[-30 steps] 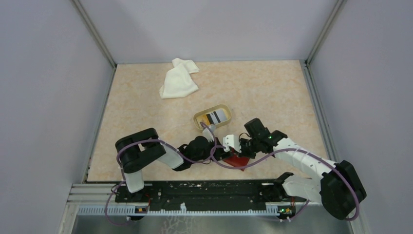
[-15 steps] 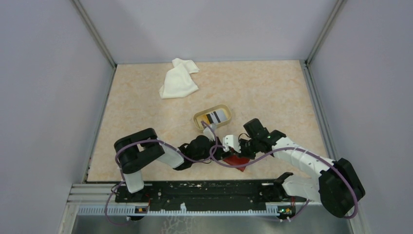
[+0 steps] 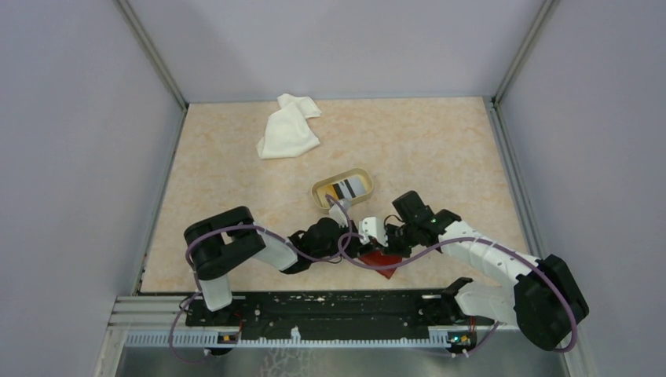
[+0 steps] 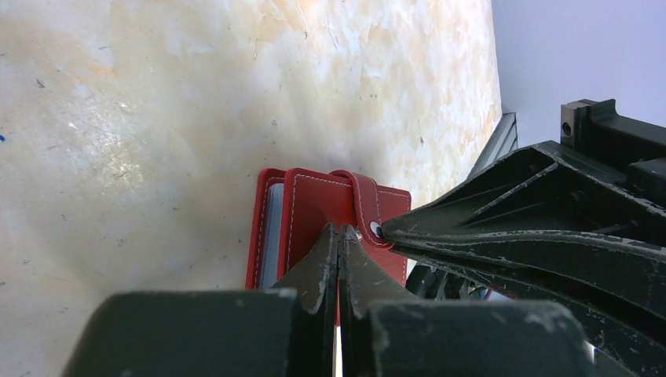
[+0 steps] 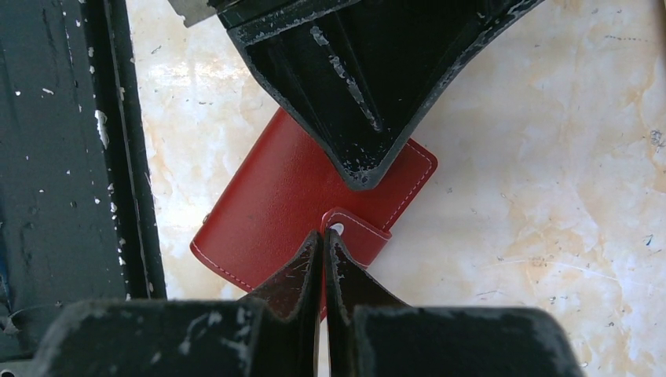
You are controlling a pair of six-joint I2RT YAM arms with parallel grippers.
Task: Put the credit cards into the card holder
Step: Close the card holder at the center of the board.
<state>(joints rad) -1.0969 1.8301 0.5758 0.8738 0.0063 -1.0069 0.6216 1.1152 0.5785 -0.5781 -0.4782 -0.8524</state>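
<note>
Holder (image 5: 275,204): red, folded shut, lying flat on the table (image 3: 440,149), close to the near edge and a little right of centre. It sits skewed to the black rail (image 5: 118,157), one corner pointing toward it, a little short of it. Its strap (image 5: 349,228) wraps over one edge, and the snap stud shows on it. From the left wrist I see a pale sliver of inner pocket between the red covers at the left side.

Left gripper (image 4: 338,232): fingers pressed flat together, nothing visible between them. The tips are down on the red cover, right by the strap. I can't tell whether they pinch any leather.

Right gripper (image 5: 323,236): also fully closed, no gap and nothing seen held. Its tips are at the strap beside the stud. The two grippers meet nose to nose over the holder, the left from the left and the right from the right, tips just beside each other. I can't tell if they touch.

Cards (image 3: 346,188): in a tan oval dish (image 3: 323,192), just far of the grippers and apart from the holder. I make out a white card with dark stripes; the count is unclear from above.

A crumpled white cloth (image 3: 287,129) lies well apart, far left on the table.
</note>
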